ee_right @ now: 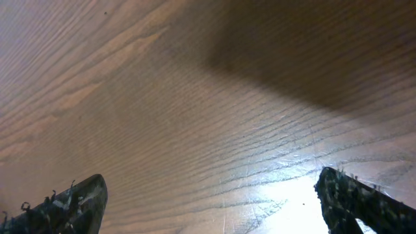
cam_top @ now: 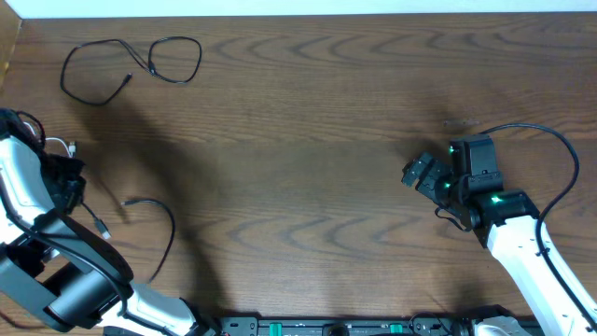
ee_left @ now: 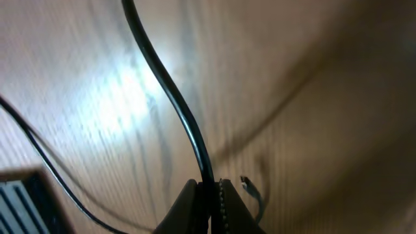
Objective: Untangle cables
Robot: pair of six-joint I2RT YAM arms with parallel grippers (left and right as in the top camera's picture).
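One black cable (cam_top: 131, 61) lies in loops at the far left corner of the table. A second black cable (cam_top: 170, 233) curves near the front left, its plug (cam_top: 126, 202) pointing left. In the left wrist view my left gripper (ee_left: 211, 190) is shut on a black cable (ee_left: 175, 104) that runs up and away from the jaws. A small plug (ee_left: 246, 183) lies just to their right. A bit of white cable (cam_top: 67, 146) shows beside the left arm. My right gripper (cam_top: 424, 175) hovers at the right, open, with only bare wood between its fingers (ee_right: 71, 201).
The wooden table (cam_top: 308, 121) ends at a pale wall at the back. The right arm's thick black wire (cam_top: 560, 149) arcs over the right side. A dark ribbed block (ee_left: 19, 205) sits at the lower left of the left wrist view.
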